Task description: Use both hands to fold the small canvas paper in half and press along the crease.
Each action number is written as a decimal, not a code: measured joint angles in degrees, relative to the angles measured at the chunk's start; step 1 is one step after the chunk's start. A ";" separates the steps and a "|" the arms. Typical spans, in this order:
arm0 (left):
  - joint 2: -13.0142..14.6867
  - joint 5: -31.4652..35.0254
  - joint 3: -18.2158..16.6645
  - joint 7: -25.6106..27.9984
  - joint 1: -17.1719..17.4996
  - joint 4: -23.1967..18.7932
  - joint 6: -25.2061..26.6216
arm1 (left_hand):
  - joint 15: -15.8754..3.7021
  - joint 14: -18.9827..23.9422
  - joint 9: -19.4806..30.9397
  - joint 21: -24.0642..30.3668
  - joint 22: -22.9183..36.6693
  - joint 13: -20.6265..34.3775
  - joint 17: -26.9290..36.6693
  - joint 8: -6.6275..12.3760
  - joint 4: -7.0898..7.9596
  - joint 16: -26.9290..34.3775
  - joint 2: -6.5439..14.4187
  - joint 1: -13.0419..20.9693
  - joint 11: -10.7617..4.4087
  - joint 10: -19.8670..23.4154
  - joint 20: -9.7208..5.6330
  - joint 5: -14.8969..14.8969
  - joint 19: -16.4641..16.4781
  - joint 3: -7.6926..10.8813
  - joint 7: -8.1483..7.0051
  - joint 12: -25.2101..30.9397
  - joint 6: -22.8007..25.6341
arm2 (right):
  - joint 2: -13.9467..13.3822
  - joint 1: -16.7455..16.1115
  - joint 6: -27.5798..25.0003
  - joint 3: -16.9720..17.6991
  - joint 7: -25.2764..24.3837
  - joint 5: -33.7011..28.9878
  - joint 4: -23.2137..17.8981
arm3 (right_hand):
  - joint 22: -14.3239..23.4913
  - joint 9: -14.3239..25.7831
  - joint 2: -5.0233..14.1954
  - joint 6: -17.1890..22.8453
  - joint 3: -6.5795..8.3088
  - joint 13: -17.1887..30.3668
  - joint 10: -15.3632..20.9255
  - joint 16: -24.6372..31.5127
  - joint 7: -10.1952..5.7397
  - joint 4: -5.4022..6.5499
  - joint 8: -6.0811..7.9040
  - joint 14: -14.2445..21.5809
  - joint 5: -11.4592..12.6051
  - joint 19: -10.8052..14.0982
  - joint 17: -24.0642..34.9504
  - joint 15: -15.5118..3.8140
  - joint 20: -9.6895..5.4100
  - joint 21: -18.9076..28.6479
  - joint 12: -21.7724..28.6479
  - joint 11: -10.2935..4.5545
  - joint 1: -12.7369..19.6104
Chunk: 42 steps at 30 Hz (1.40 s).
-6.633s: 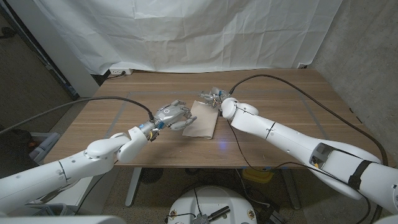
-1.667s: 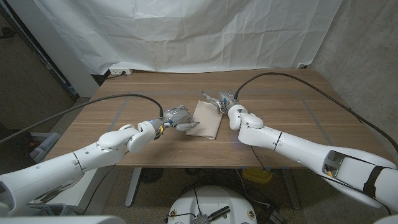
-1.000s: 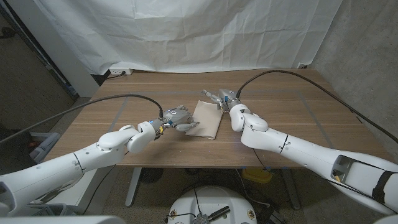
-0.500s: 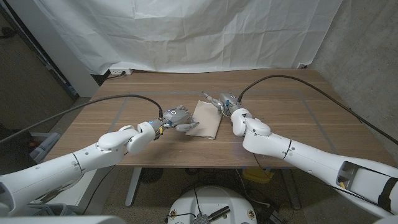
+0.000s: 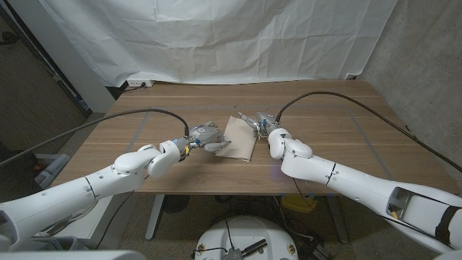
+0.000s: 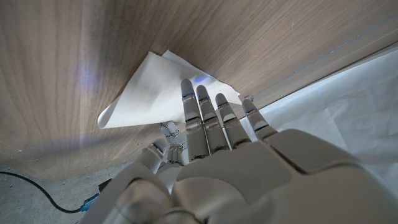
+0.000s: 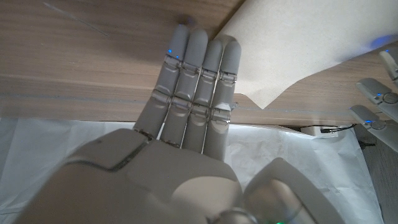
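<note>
**Status: both hands at the canvas paper, fold lying closed**

1. Left hand. My left hand (image 5: 208,135) sits at the left edge of the canvas paper (image 5: 239,137). In the left wrist view its fingers (image 6: 205,112) are extended side by side, tips over the sheet. It pinches nothing. I cannot confirm contact pressure.

2. Right hand. My right hand (image 5: 260,123) is at the sheet's far right corner. In the right wrist view its fingers (image 7: 199,68) are straight and pressed together, lying on the wood just beside the paper's edge, holding nothing.

3. Task item. The paper lies near the middle of the table (image 5: 325,144), between the 2 hands. The left wrist view shows 2 layers, slightly offset at one corner, so I judge it already doubled over.

4. Handling. I judge the sheet light, thin and fairly stiff. It will likely slide on the smooth wood if pushed sideways. Pin 1 edge with flat fingers and stroke along the fold with the other hand.

5. Clearance. Bare wood surrounds the sheet on all sides. The table edges are well apart from it.
</note>
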 measured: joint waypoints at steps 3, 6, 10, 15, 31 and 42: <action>-0.14 -0.06 0.00 -0.14 -0.14 0.22 -0.18 | 0.00 0.00 0.00 0.00 0.00 -0.02 0.00 -0.29 0.00 0.00 0.00 0.00 0.00 0.00 0.00 0.00 0.00 0.00 0.00 0.00 0.00 | 0.24 0.27 0.15 -0.30 0.19 0.16 0.70 | 0.00 0.00 0.00 0.00 0.00 0.00 0.11 -0.43 0.00 0.00 0.00 0.00 0.04 0.00 0.00 0.00 0.00 -0.01 0.00 0.11 0.00; -0.39 -0.12 0.01 -0.28 -0.39 0.68 -0.46 | 0.00 0.00 0.00 0.00 0.00 -0.02 0.00 -0.29 0.00 0.00 0.00 0.00 0.00 0.00 0.00 0.00 0.00 0.00 0.00 0.00 0.00 | 0.43 0.62 0.27 -0.66 0.33 0.20 1.36 | 0.01 0.00 0.00 0.00 0.00 0.00 0.15 -0.47 0.00 0.00 0.00 -0.07 0.04 0.00 0.00 0.07 0.00 -0.02 0.00 0.16 0.00; -0.73 -0.15 0.14 -0.39 -0.71 1.23 -0.83 | 0.00 0.00 0.00 0.00 0.00 -0.02 0.00 -0.29 0.00 0.00 0.00 0.00 0.00 0.00 0.00 0.00 0.00 0.00 0.00 0.00 0.00 | 0.18 0.74 0.31 -0.77 0.22 -0.08 0.77 | -0.01 0.00 0.08 0.00 0.00 -0.01 0.16 -0.86 0.00 0.00 0.00 -0.20 0.04 -0.01 -0.09 0.20 0.01 -0.44 -0.01 0.15 -0.08; -1.22 -0.15 0.34 -0.46 -1.20 1.99 -1.22 | 0.00 0.00 0.00 0.00 0.00 -0.02 0.00 -0.29 0.00 0.00 0.00 0.00 0.00 0.00 0.00 0.00 0.00 0.00 0.00 0.00 0.00 | -0.72 0.55 -0.05 -0.78 -0.29 -0.86 -1.36 | -0.81 0.00 0.23 0.00 0.00 -0.01 0.16 -1.08 0.00 0.00 -0.39 -0.31 0.04 -0.03 0.01 0.30 0.00 -0.64 -0.01 0.14 -0.22; -2.14 -0.05 0.70 -0.63 -2.16 3.43 -2.48 | 0.00 0.00 0.00 0.00 0.00 -0.01 0.00 -0.29 0.00 0.00 0.00 0.00 0.00 0.00 0.00 0.00 0.00 0.00 -0.21 0.00 -0.21 | -2.65 -1.30 -0.61 -0.07 -0.93 -2.78 -8.13 | -0.53 0.00 0.23 0.00 -0.32 0.16 -0.17 -1.09 0.00 -0.32 -0.78 -0.42 0.16 -0.57 0.17 0.41 -0.09 -0.60 -0.41 0.39 -0.22; -2.24 0.02 0.73 -0.71 -2.26 3.54 -2.57 | 0.00 0.00 0.00 0.00 0.00 -0.01 0.02 -0.29 0.00 0.00 0.00 0.00 0.00 0.00 0.00 0.00 0.00 0.00 -0.21 0.00 -0.21 | -2.86 -2.57 -0.01 0.25 -0.25 -1.90 -9.26 | -0.53 0.00 0.23 0.00 -0.31 0.16 -0.18 -1.09 0.00 -0.32 -1.00 -0.43 0.26 -0.56 0.17 0.42 -0.09 -0.60 -0.68 0.37 -0.22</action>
